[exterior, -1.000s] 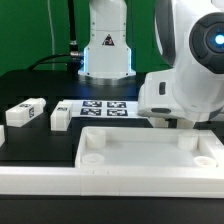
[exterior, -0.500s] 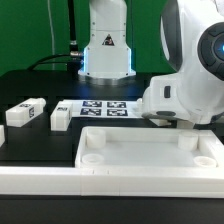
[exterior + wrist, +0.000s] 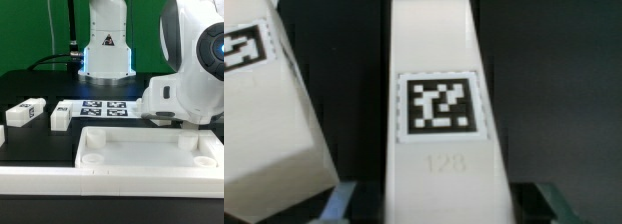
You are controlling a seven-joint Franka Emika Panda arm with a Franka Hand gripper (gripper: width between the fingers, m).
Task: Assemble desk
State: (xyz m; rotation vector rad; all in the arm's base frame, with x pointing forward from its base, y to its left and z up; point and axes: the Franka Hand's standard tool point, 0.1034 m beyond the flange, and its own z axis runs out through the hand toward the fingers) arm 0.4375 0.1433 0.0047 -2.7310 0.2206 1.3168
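Observation:
The white tray-like tabletop lies at the front of the black table, with round sockets in its corners. Two white tagged legs lie at the exterior view's left. My gripper is low behind the tabletop's far right corner, mostly hidden by the arm's white hand. In the wrist view the gripper is closed on a long white leg with a square tag. Another tagged leg lies beside it.
The marker board lies flat behind the tabletop, in front of the robot's base. A long white border bar runs along the table's front edge.
The arm's hand has dropped a little lower and shifted slightly toward the exterior view's right over the last second. The legs and tabletop have not moved.

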